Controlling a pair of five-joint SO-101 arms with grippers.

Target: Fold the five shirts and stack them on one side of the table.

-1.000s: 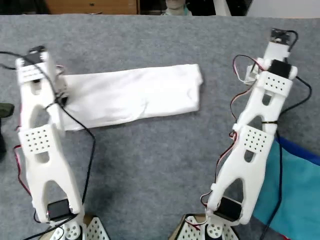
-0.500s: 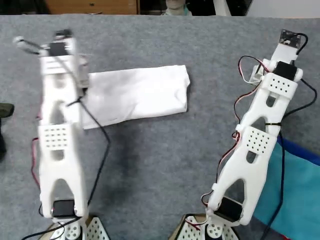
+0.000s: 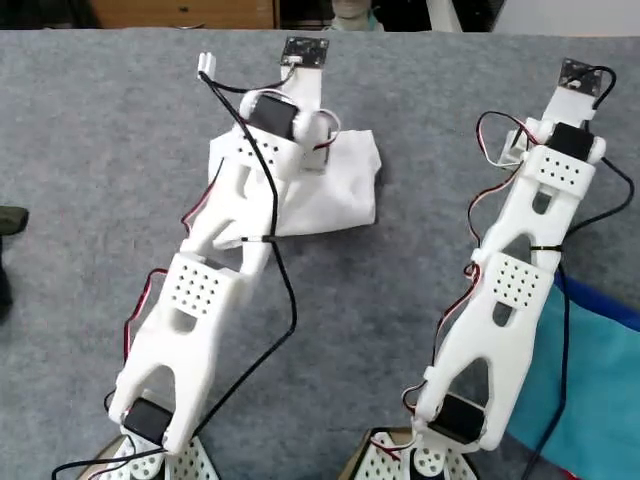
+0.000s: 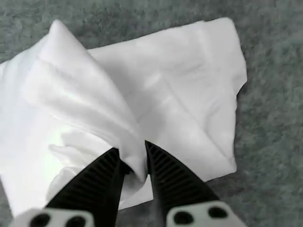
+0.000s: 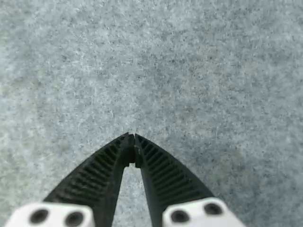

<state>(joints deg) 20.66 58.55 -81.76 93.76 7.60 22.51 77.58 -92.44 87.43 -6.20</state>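
In the high view, a folded white cotton shirt [image 3: 345, 190] lies in the upper middle of the frame on the grey felt-covered table [image 3: 400, 310], its longer side running left to right. The left arm [image 3: 200, 300] slants up from the lower left and its wrist covers the shirt's left part; bare cloth shows to the right of the wrist. The right arm [image 3: 520, 260] stands along the right of the frame, well apart from the shirt, with a teal cloth [image 3: 600, 390] beside it in the lower right corner. The left arm is plainly the nearer one.

In the left wrist view, the left gripper [image 4: 132, 158] is clamped on a raised fold of the shirt. A ridge of cloth rises from the jaws, and the flat lower layer spreads out beyond it to the shirt's free edge. I judge the coming move turns on this: the pinched fold sits above the flat layer, with the free edge straight ahead of the jaws.

In the right wrist view, the right gripper [image 5: 131, 144] has its jaws closed on nothing, above bare grey table.
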